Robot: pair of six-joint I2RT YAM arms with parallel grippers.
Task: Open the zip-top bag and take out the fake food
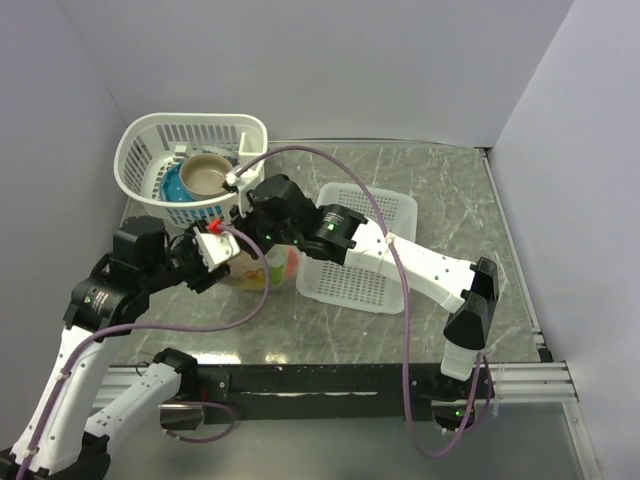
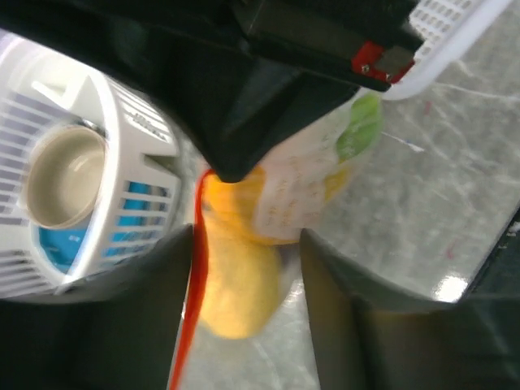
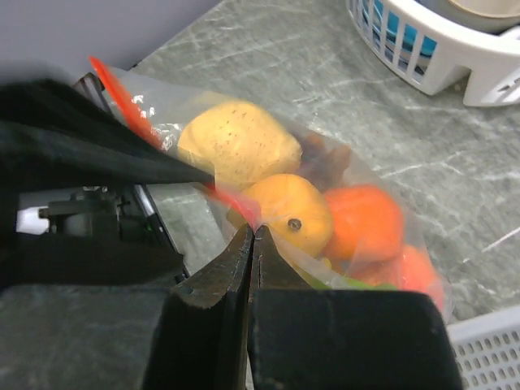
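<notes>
1. The bag [image 1: 258, 268] hangs above the table [image 1: 450, 200], between the round basket [image 1: 140, 150] and the flat basket [image 1: 370, 275].
2. The food [image 3: 284, 211] is all inside the bag. A speckled yellow piece [image 3: 240, 142] lies nearest the zip strip [image 3: 122, 101]. Next to it are an orange piece, an orange-red one [image 3: 366, 223], a dark one [image 3: 325, 162] and a bit of green [image 3: 325, 280].
3. The right claw [image 3: 253, 236] has its fingers pressed together with no gap. They pinch the clear film just beside the strip, at the bag's top edge.
4. The left claw [image 2: 248, 244] is spread wide, with the bag's upper end between its fingers. The strip runs along the inner face of one finger [image 2: 154, 325]. The other finger [image 2: 341, 325] stands apart from the plastic, so nothing looks clamped.
5. In the top view the two claws meet over the bag, the left [image 1: 212, 250] just beside the right [image 1: 250, 215].
6. The round basket holds a tan bowl [image 1: 207, 175] on a blue dish [image 1: 172, 185].
</notes>
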